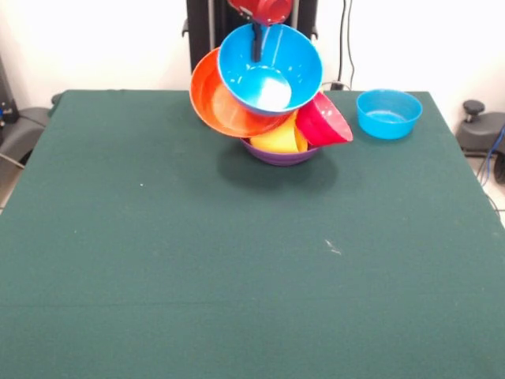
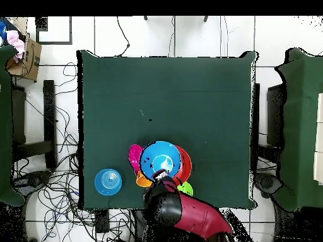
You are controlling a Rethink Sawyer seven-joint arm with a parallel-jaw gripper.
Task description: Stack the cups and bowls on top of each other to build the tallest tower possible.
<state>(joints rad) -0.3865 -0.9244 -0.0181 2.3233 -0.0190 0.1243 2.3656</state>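
At the top centre of the front view the arm [image 1: 264, 9] reaches straight down, its gripper [image 1: 257, 47] clamped on the tilted large blue bowl [image 1: 272, 75] atop the tower [image 1: 264, 118].

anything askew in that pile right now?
Yes. The large blue bowl and orange bowl sit tipped toward the camera, not flat. A red bowl lies on its side against the purple base bowl. The small blue bowl stands apart, upright.
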